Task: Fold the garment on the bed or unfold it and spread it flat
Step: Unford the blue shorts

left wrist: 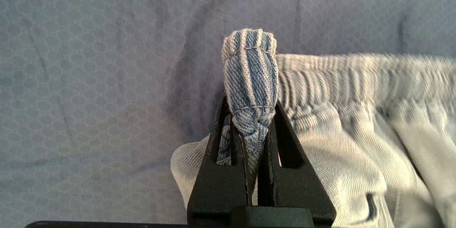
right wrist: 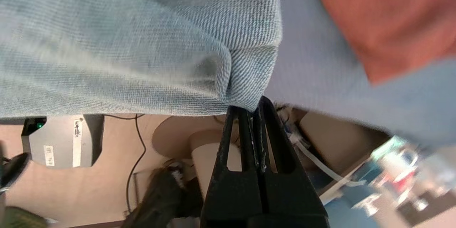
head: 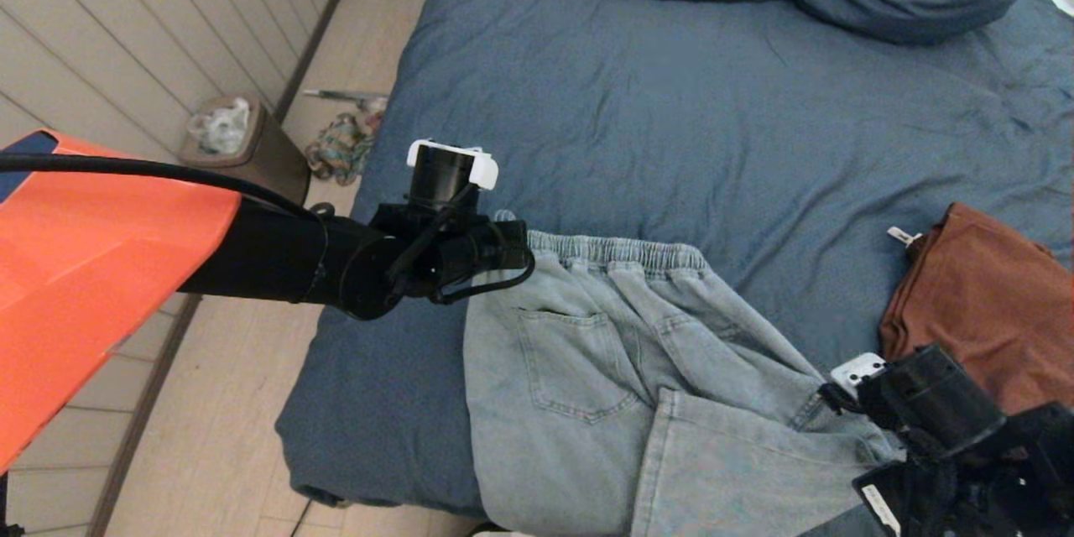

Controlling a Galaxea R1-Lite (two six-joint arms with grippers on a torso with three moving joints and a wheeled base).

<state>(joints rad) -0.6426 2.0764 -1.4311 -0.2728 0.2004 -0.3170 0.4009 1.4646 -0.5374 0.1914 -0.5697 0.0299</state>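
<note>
Jeans (head: 621,369) lie on the bed (head: 713,117) near its front edge; left gripper (left wrist: 253,121) pinches the elastic waistband corner, right gripper (right wrist: 254,108) clamps a leg fold

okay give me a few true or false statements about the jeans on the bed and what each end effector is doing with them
1. The left end effector pinches the elastic waistband of the jeans. True.
2. The right end effector is open and clear of the fabric. False: it is shut on a denim edge.
3. A rust-brown garment lies on the bed beside the jeans. True.
4. The jeans are neatly folded into a square. False: they lie partly spread, one leg folded over.
</note>
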